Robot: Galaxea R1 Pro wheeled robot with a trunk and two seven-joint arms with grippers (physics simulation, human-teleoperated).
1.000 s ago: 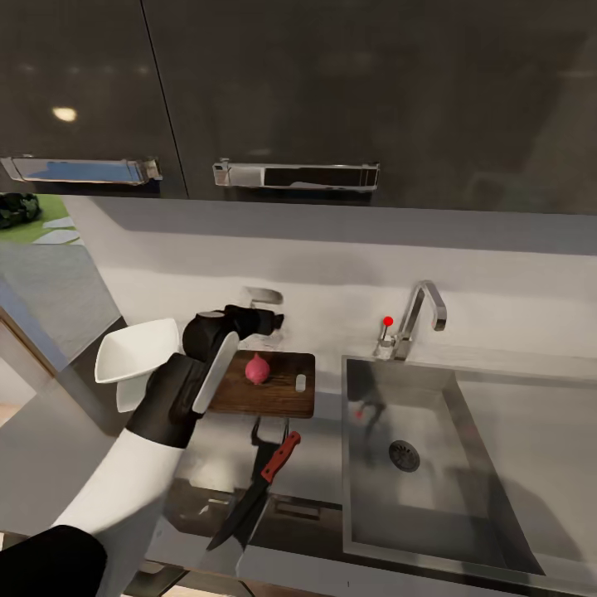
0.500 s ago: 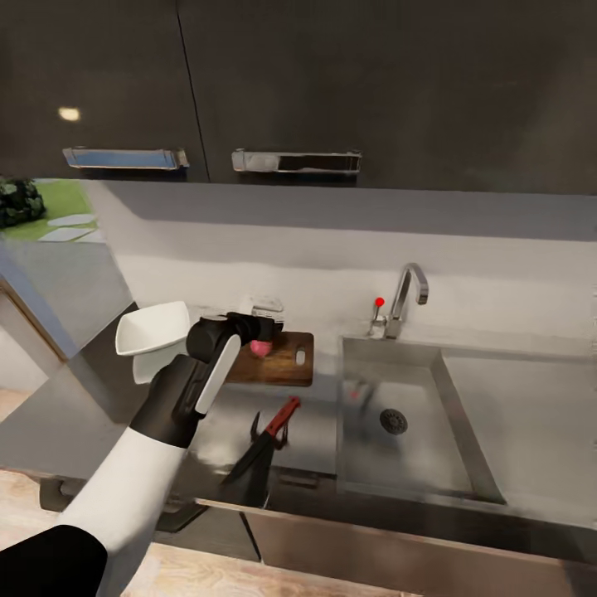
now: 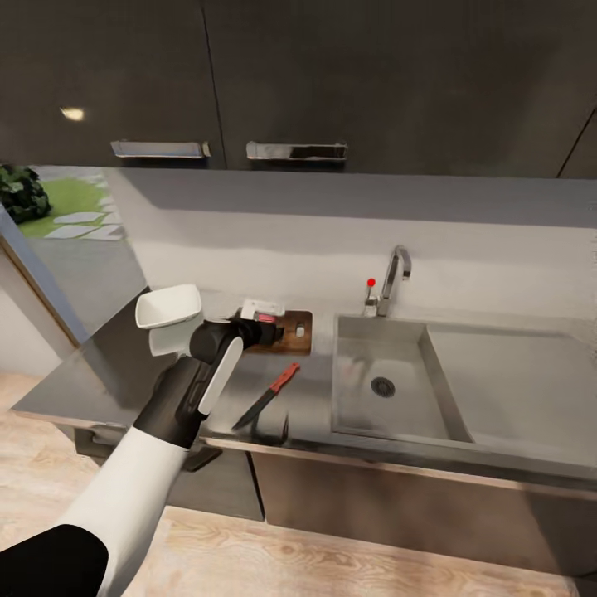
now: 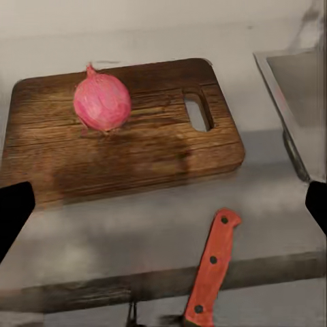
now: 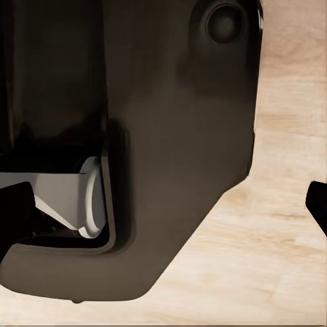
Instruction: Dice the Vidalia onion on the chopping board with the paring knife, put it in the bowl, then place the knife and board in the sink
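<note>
The pink Vidalia onion (image 4: pixel 102 102) rests whole on the dark wooden chopping board (image 4: pixel 129 136), toward the end away from its handle slot. My left gripper (image 4: pixel 165 208) hovers open just in front of the board, nothing between its fingers; in the head view the left gripper (image 3: pixel 272 332) covers most of the onion. The red-handled paring knife (image 3: pixel 267 396) lies on the grey countertop (image 3: pixel 108 373) in front of the board, blade tip toward the front edge. The white bowl (image 3: pixel 170 308) stands left of the board. The sink (image 3: pixel 398 414) lies empty to the right. My right gripper (image 5: pixel 163 204) is open.
A chrome tap (image 3: pixel 396 278) with a red dot stands behind the basin, and a flat drainboard (image 3: pixel 514 390) extends right of it. Dark wall cabinets (image 3: pixel 332 83) hang above. The right wrist view faces the robot's dark base (image 5: pixel 177 136) and wooden floor (image 5: pixel 286 238).
The head camera has pulled back and up, so counter and sink look smaller and the floor shows. The left gripper has also drawn back from the board. Onion, knife and bowl lie as before.
</note>
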